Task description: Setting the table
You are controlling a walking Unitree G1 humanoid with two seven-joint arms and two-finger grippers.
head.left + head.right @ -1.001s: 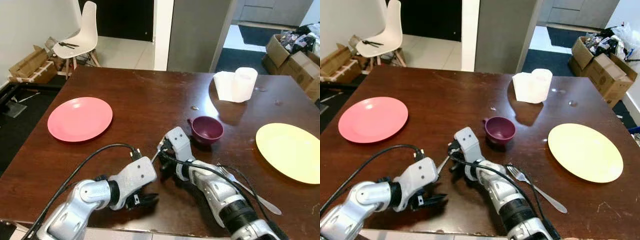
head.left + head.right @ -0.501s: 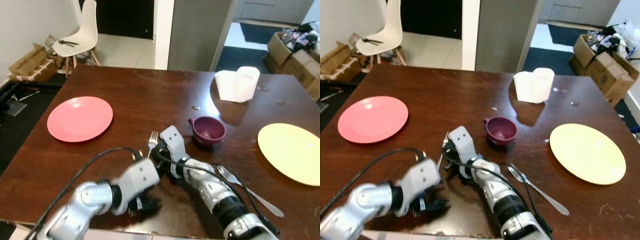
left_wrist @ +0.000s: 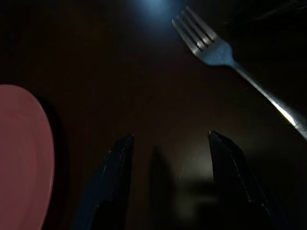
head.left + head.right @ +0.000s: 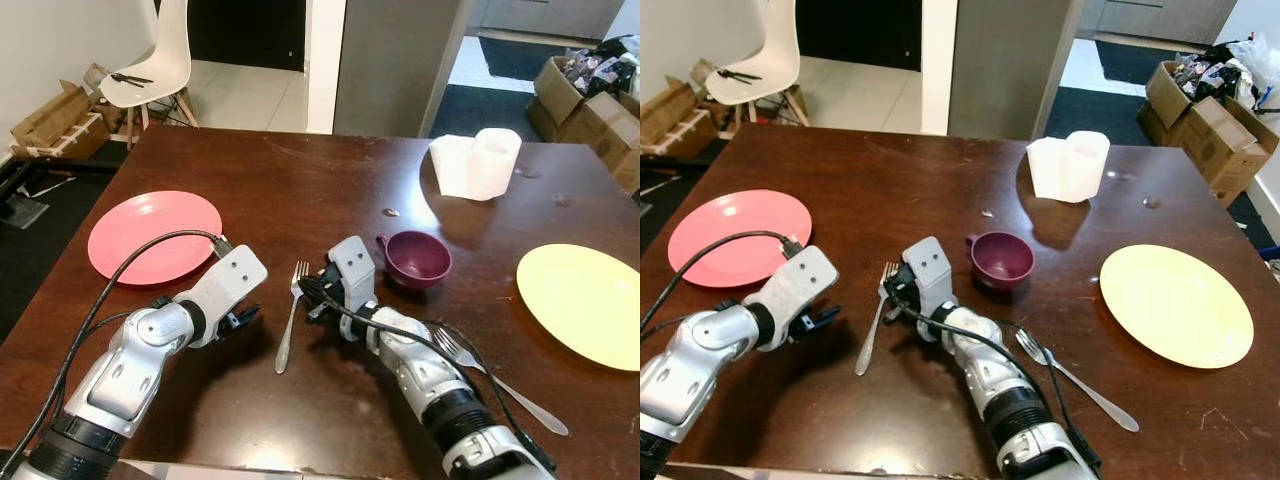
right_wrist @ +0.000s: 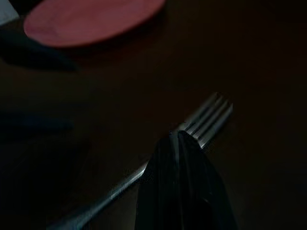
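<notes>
My right gripper (image 5: 184,143) has its fingers pressed together just over the fork (image 4: 289,312) on the desk (image 4: 300,190), and my left gripper (image 3: 170,182) hangs spread apart beside the pink plate (image 4: 150,235).

The dark brown wooden bench (image 4: 300,190) carries a round pink plate (image 4: 153,237), a round yellow plate (image 4: 585,303), a maroon cup (image 4: 417,258), a white paper roll (image 4: 492,163) and two silver metal forks: one (image 4: 289,316) between the end effectors, the other (image 4: 495,380) beside the right arm.
</notes>
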